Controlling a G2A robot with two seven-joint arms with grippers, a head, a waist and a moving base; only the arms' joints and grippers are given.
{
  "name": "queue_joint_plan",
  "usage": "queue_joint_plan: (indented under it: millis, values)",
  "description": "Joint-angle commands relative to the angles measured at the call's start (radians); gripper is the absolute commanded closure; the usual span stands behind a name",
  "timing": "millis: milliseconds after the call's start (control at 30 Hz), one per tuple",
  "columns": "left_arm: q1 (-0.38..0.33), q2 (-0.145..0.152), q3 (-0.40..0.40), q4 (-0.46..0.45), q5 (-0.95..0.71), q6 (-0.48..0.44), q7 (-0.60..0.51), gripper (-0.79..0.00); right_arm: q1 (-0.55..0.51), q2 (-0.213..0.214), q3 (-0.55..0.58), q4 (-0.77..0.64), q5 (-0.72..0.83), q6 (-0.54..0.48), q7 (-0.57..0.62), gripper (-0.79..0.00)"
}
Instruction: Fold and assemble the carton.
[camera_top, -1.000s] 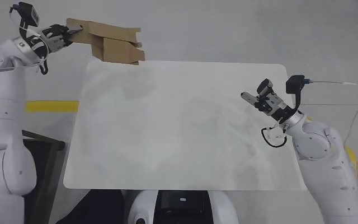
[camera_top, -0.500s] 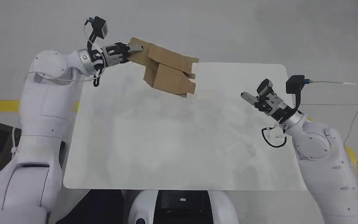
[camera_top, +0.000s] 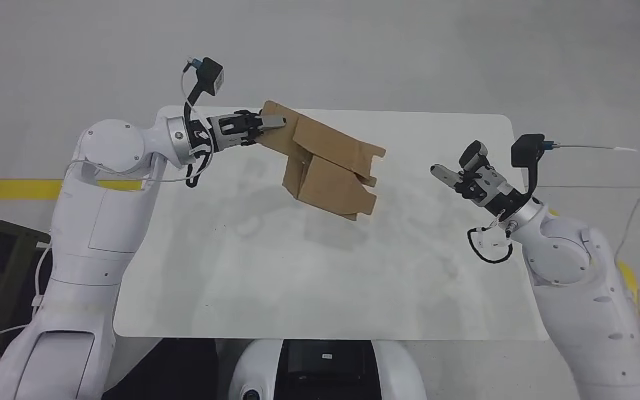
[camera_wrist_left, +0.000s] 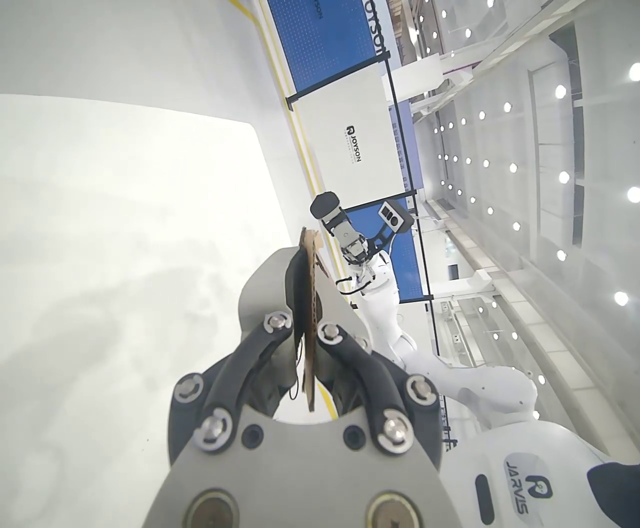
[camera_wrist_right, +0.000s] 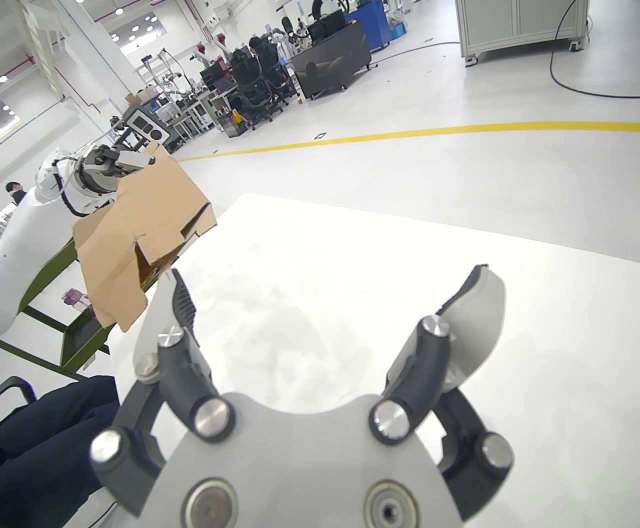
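Carton (camera_top: 325, 165) carried inward over table (camera_top: 300, 285), left claw (camera_top: 271, 123) clamped on its edge, right claw (camera_wrist_right: 325, 279) apart

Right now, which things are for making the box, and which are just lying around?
For the job:
carton, held above the table
left gripper, shut on the carton
right gripper, open and empty

Just lying about:
green rack beside the table
yellow floor line
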Motion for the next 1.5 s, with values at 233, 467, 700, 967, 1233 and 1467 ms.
queue_joint_plan:
  millis: [233, 467, 700, 967, 1233, 1467]
  values:
    - [-0.001, 0.000, 0.000, 0.001, 0.000, -0.001, 0.000, 0.000, 0.000, 0.000, 0.000, 0.000, 0.000, 0.000, 0.000, -0.785]
    - [-0.001, 0.000, 0.000, 0.001, 0.000, -0.001, 0.000, 0.000, 0.000, 0.000, 0.000, 0.000, 0.000, 0.000, 0.000, -0.785]
    - [-0.001, 0.000, 0.000, 0.001, 0.000, -0.001, 0.000, 0.000, 0.000, 0.000, 0.000, 0.000, 0.000, 0.000, 0.000, -0.785]
    - [0.017, 0.000, 0.009, -0.016, 0.006, 0.004, 0.018, 0.000, -0.013, 0.000, -0.002, 0.013, 0.067, 0.015, 0.034, -0.785]
    - [0.006, -0.004, 0.065, -0.012, 0.025, 0.024, -0.031, 0.000, 0.036, 0.003, -0.037, 0.097, 0.268, -0.072, 0.222, -0.785]
    - [-0.040, -0.018, 0.151, 0.041, 0.023, 0.014, -0.113, 0.000, 0.143, 0.002, -0.129, 0.218, 0.534, -0.119, 0.501, -0.785]
